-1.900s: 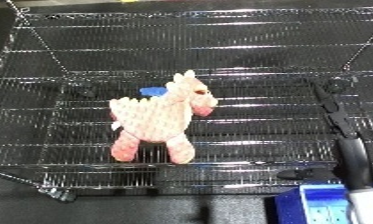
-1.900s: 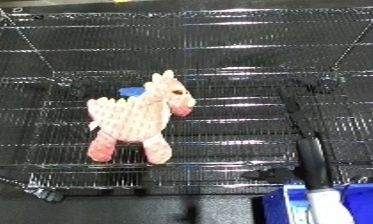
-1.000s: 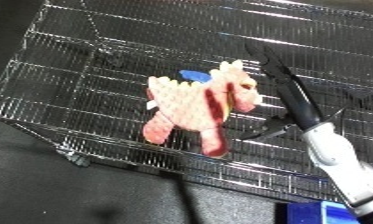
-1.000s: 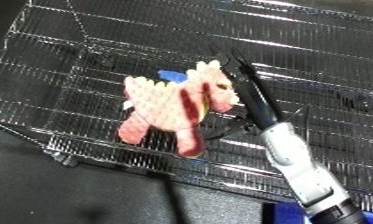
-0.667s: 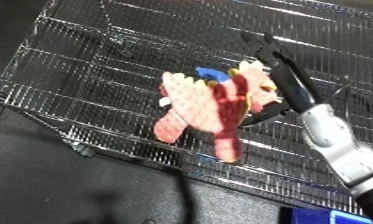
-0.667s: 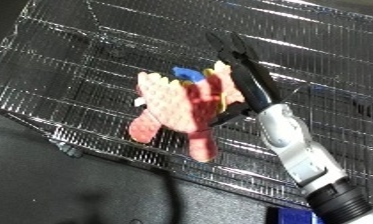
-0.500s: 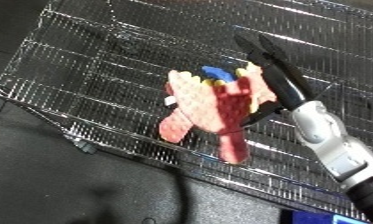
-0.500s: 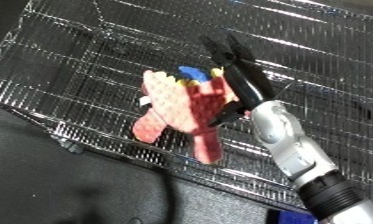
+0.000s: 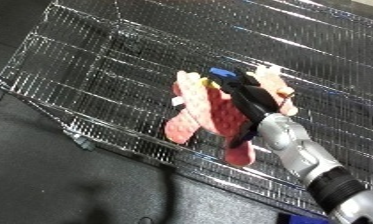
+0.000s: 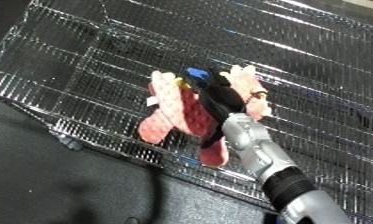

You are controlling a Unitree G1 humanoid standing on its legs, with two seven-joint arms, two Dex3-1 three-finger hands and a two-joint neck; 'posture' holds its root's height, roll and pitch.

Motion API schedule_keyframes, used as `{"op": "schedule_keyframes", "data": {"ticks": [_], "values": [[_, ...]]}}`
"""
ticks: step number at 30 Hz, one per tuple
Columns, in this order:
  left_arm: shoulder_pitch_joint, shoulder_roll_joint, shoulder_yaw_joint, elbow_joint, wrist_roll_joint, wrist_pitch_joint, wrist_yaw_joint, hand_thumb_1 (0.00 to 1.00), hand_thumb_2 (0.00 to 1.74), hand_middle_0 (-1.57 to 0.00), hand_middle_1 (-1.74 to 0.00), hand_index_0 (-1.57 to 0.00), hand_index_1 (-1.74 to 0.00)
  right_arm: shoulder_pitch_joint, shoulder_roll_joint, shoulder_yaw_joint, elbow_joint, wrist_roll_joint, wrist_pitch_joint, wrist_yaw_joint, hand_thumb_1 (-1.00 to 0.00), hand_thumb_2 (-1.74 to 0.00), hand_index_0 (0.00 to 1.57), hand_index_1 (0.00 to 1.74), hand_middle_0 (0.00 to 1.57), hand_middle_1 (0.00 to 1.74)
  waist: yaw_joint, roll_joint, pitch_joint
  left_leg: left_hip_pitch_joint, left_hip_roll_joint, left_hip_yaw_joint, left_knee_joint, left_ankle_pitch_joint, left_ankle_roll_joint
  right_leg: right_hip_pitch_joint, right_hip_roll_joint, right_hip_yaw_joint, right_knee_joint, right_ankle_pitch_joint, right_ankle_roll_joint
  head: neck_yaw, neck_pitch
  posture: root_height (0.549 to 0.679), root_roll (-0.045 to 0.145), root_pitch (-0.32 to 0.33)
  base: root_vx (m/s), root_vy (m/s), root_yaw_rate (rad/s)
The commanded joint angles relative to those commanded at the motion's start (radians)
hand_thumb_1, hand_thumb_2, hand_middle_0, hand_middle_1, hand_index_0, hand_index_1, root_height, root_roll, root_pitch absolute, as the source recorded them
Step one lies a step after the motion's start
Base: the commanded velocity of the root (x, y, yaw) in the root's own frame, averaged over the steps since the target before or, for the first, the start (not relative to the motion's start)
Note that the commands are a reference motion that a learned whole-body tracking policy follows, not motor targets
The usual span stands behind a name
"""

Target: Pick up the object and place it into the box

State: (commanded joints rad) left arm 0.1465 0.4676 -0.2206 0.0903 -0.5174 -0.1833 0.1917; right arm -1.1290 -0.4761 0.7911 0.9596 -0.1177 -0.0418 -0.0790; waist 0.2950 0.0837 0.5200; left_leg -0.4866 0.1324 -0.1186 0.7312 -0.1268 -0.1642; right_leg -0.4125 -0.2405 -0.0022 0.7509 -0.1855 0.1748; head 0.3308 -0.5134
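A pink plush horse (image 9: pixel 196 107) with a blue mane (image 9: pixel 220 73) lies on the black wire shelf (image 9: pixel 102 65), near the shelf's front edge. My right hand (image 9: pixel 249 100) reaches in from the lower right and lies across the toy's middle. Its fingers stretch over the back towards the mane, and the thumb hooks down by the front leg. The toy's head (image 9: pixel 276 87) shows past the hand on the right, and its legs (image 10: pixel 156 130) hang towards the shelf's front edge. My left hand shows in neither view.
The shelf's front rail (image 9: pixel 120 150) runs diagonally from upper left to lower right, with a corner fitting (image 9: pixel 76 141) on it. Dark floor (image 9: pixel 67 190) fills the lower left. More wire grid (image 10: pixel 325 75) stretches behind and to the right of the toy.
The view has tilted and shifted. My right hand has come in from the toy's right side and moved over its body.
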Motion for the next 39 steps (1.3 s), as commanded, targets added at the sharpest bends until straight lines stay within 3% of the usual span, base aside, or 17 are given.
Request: {"op": "schedule_keyframes", "data": {"ticks": [6,18,26,33,39], "values": [[0.006,-0.009,0.006,-0.007,0.006,0.002,0.001,1.00,1.74,-1.57,-1.74,-1.57,-1.74,0.037,0.036,-0.019,0.066,-0.010,0.014,0.012,0.00,0.00,0.00,0.00,0.00,0.00,0.002,0.004,0.000,0.002,0.002,0.000,-0.005,0.001,0.0004,0.004,-0.0009,-0.005,-0.002,-0.003,0.0010,0.001,0.002,0.620,-0.007,-0.080,0.005,0.012,0.022],[0.026,-0.019,0.018,-0.031,0.008,0.011,-0.009,1.00,1.74,-1.57,-1.74,-1.57,-1.74,0.078,0.033,-0.073,0.093,0.071,0.025,0.037,-0.60,-1.04,0.94,1.04,0.94,1.04,-0.016,0.001,0.000,0.002,0.008,0.008,-0.009,0.001,-0.0009,-0.002,0.0028,-0.001,0.001,-0.004,-0.0014,-0.018,-0.007,0.620,-0.006,-0.080,-0.001,0.013,-0.016],[0.025,-0.018,0.025,-0.034,-0.003,0.012,-0.016,1.00,1.74,-1.57,-1.74,-1.57,-1.74,0.089,0.023,-0.079,0.087,0.077,0.027,0.037,-1.00,-1.74,1.57,1.74,1.57,1.74,-0.024,0.000,0.000,0.017,0.011,0.016,-0.028,0.005,-0.0031,0.006,0.0020,-0.001,-0.009,-0.008,0.0000,-0.028,-0.005,0.621,-0.004,-0.083,-0.006,0.008,-0.016],[0.021,-0.015,0.018,-0.026,-0.011,0.017,-0.024,1.00,1.74,-1.57,-1.74,-1.57,-1.74,0.095,0.017,-0.087,0.081,0.076,0.031,0.034,-1.00,-1.74,1.57,1.74,1.57,1.74,-0.025,0.005,0.000,0.021,0.010,0.014,-0.029,0.010,-0.0057,0.007,0.0020,0.001,0.003,-0.014,-0.0001,-0.010,-0.018,0.619,-0.002,-0.091,-0.008,-0.009,0.019],[0.001,-0.023,0.021,-0.010,-0.016,0.022,-0.023,1.00,1.74,-1.57,-1.74,-1.57,-1.74,0.115,-0.008,-0.137,0.047,0.131,0.034,0.014,-1.00,-1.74,1.57,1.74,1.57,1.74,-0.035,0.007,0.000,0.047,0.012,0.020,-0.040,0.014,-0.0053,0.021,-0.0009,0.005,0.006,-0.014,0.0002,-0.003,-0.026,0.620,0.003,-0.107,-0.007,-0.010,-0.021]]}}
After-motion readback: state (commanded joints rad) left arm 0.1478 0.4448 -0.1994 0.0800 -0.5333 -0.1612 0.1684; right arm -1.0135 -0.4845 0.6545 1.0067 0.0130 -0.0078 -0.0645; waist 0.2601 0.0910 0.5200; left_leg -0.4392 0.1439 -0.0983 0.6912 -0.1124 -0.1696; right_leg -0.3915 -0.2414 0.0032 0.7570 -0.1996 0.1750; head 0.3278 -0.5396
